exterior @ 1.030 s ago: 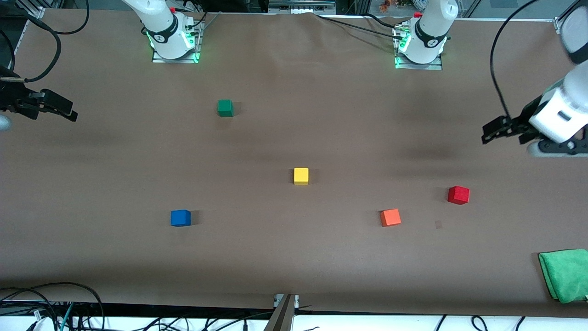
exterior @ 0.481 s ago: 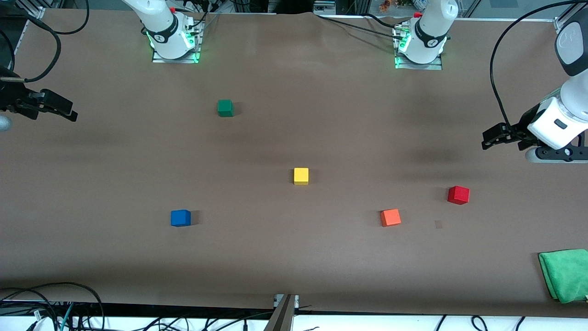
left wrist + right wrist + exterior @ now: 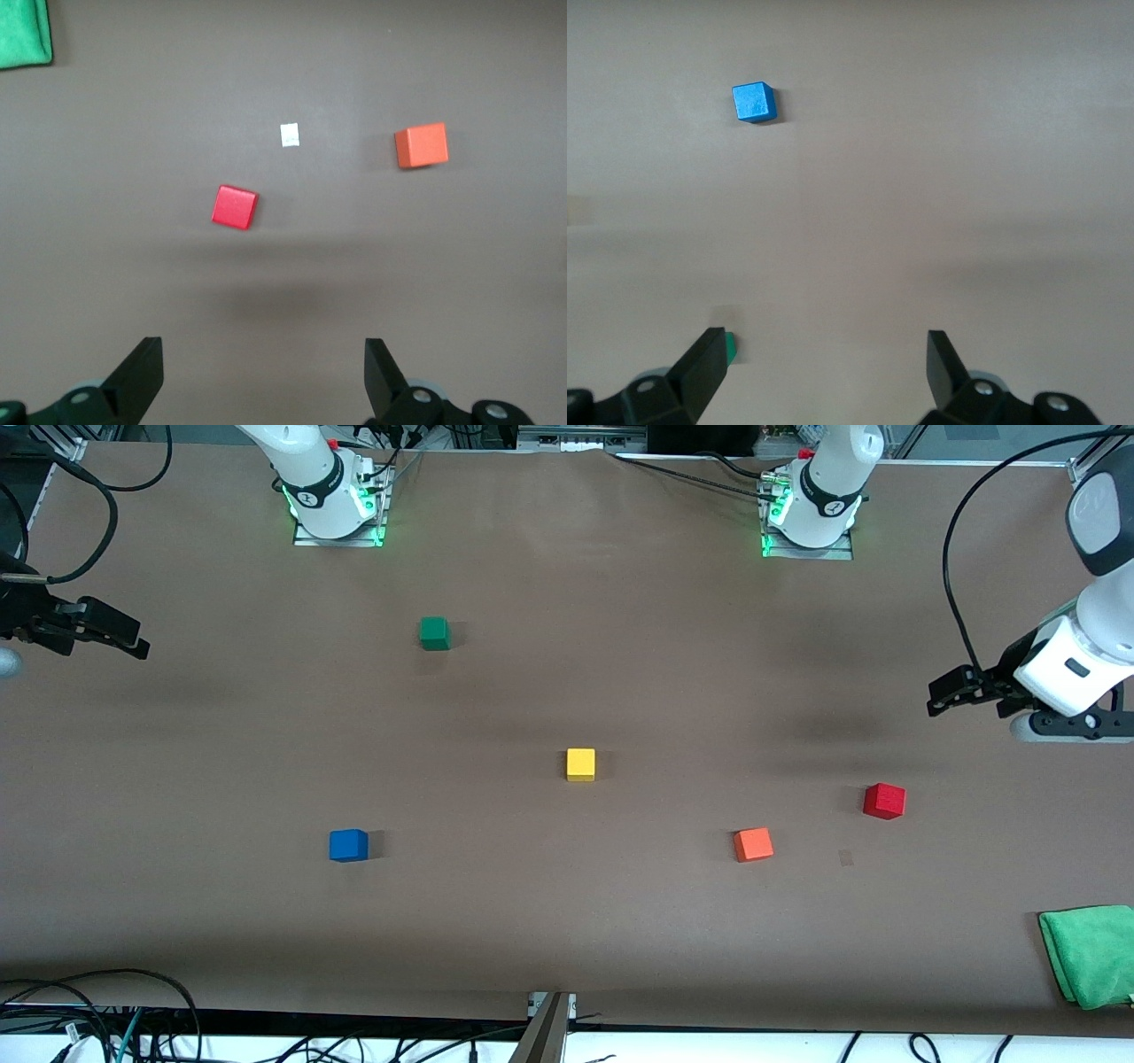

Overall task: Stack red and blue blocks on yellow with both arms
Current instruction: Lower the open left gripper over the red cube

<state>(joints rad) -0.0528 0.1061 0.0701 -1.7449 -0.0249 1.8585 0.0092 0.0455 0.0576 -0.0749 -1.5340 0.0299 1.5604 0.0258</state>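
Note:
The yellow cube (image 3: pixel 581 764) sits mid-table. The blue cube (image 3: pixel 348 845) lies toward the right arm's end, nearer the front camera than the yellow. The red cube (image 3: pixel 884 801) lies toward the left arm's end. My left gripper (image 3: pixel 937 695) hangs open and empty over bare table at the left arm's end, apart from the red cube. In its wrist view the gripper (image 3: pixel 261 354) is open, with the red cube (image 3: pixel 235 206) ahead of it. My right gripper (image 3: pixel 137 642) waits open over the right arm's end. In its wrist view the gripper (image 3: pixel 824 345) is open and the blue cube (image 3: pixel 754 102) is far off.
An orange cube (image 3: pixel 753 844) lies beside the red one, toward the middle, and also shows in the left wrist view (image 3: pixel 422 145). A dark green cube (image 3: pixel 434 633) sits nearer the robot bases. A green cloth (image 3: pixel 1090 955) lies at the front corner of the left arm's end.
The left arm's wrist has shifted and its gripper has sunk slightly over the table. The right arm and all cubes have not moved.

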